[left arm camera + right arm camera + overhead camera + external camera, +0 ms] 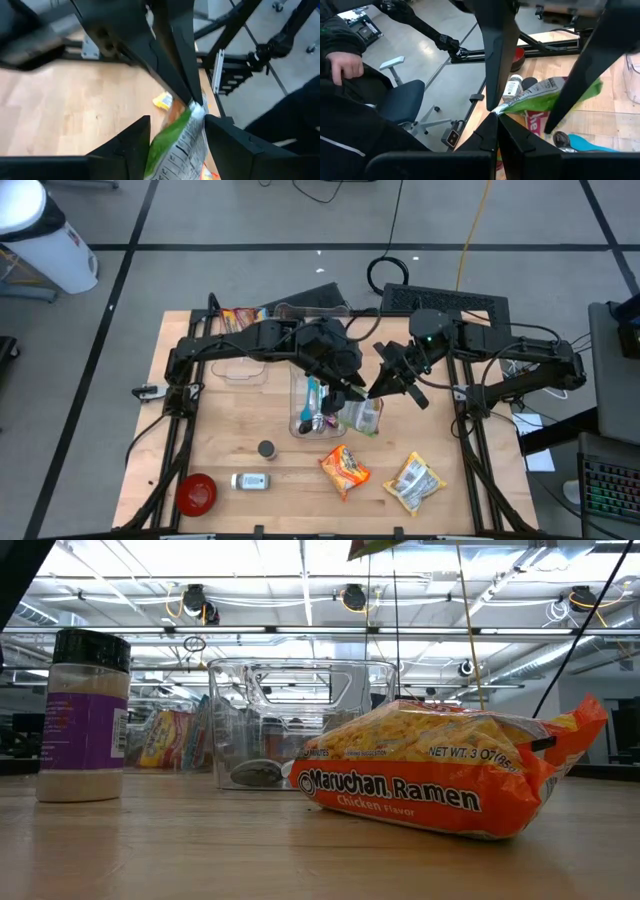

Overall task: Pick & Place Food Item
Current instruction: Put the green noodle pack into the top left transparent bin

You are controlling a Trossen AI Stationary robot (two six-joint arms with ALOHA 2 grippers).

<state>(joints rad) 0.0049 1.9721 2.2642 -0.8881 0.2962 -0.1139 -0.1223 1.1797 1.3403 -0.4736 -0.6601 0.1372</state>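
A green and silver food bag (362, 417) hangs above the middle of the table, beside a clear bin (308, 408). My right gripper (496, 117) comes from the table's right and is shut on the bag. My left gripper (175, 125) comes from the left and is open, one finger on each side of the bag (177, 145). An orange ramen packet (344, 470) and a yellow packet (415, 483) lie flat on the table nearer the front edge. My right gripper pinches the bag's upper corner (506, 109) between its two shut fingers, which come slanting down from the table's right. The bag hangs below them, clear of the table. My left gripper's fingers (220, 137) flank the bag's body; whether they touch it I cannot tell.
The clear bin holds a blue-handled item and other small things. A red bowl (196, 492), a small jar (250, 480) and a dark-capped shaker stand near the front left. Snack bags (240, 318) and a clear lid (240, 370) sit at the far left.
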